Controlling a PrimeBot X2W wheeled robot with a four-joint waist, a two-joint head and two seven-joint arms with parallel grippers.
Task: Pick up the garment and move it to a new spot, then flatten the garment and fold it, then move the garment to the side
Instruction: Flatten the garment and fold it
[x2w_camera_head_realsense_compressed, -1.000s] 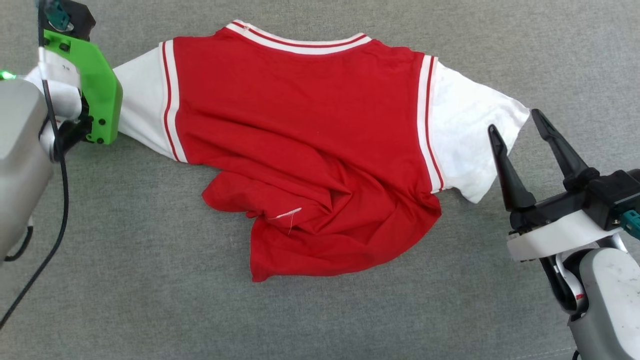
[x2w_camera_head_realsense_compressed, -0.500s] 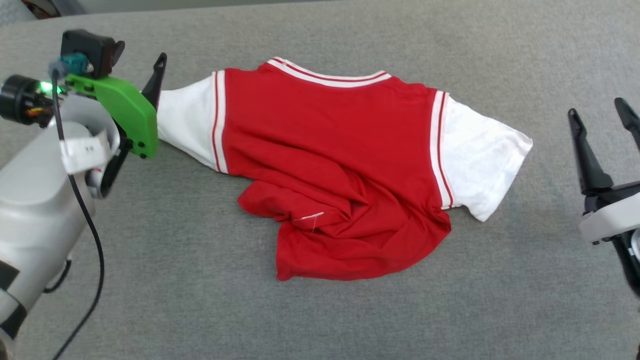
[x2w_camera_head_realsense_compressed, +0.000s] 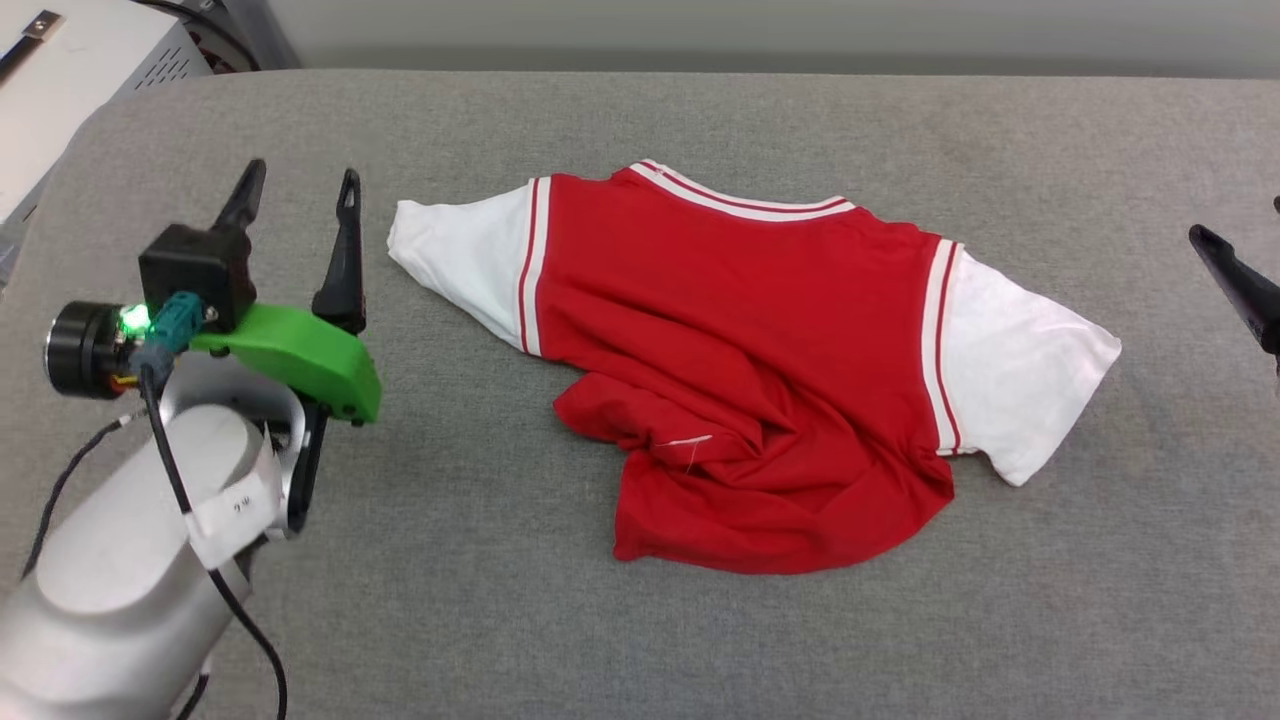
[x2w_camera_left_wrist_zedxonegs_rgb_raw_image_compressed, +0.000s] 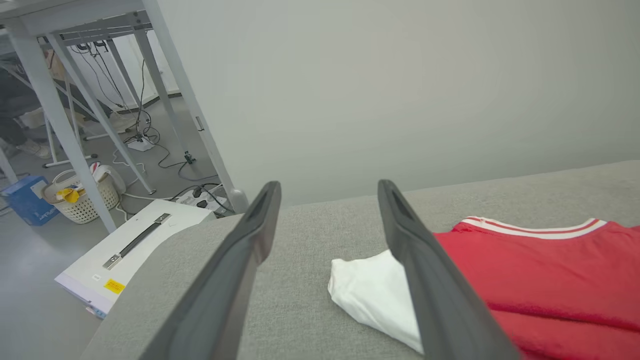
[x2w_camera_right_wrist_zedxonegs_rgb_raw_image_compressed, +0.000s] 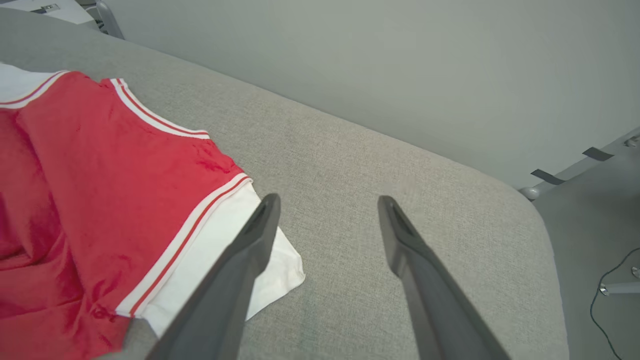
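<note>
Grey surface (x2w_camera_head_realsense_compressed: 600, 640): left pincer (x2w_camera_head_realsense_compressed: 300, 172), right pincer (x2w_camera_right_wrist_zedxonegs_rgb_raw_image_compressed: 325, 200) agape, empty, beside garment (x2w_camera_head_realsense_compressed: 740, 330).

Lab: floor cables (x2w_camera_left_wrist_zedxonegs_rgb_raw_image_compressed: 167, 162), steel-legged tables (x2w_camera_left_wrist_zedxonegs_rgb_raw_image_compressed: 190, 95)

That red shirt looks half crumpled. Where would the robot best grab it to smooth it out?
Probably the bunched hem corner of the garment, coming from the near side. The collar and sleeves lie spread out, but that corner is folded in on itself, so pinching it and pulling toward the robot should flatten it.
</note>
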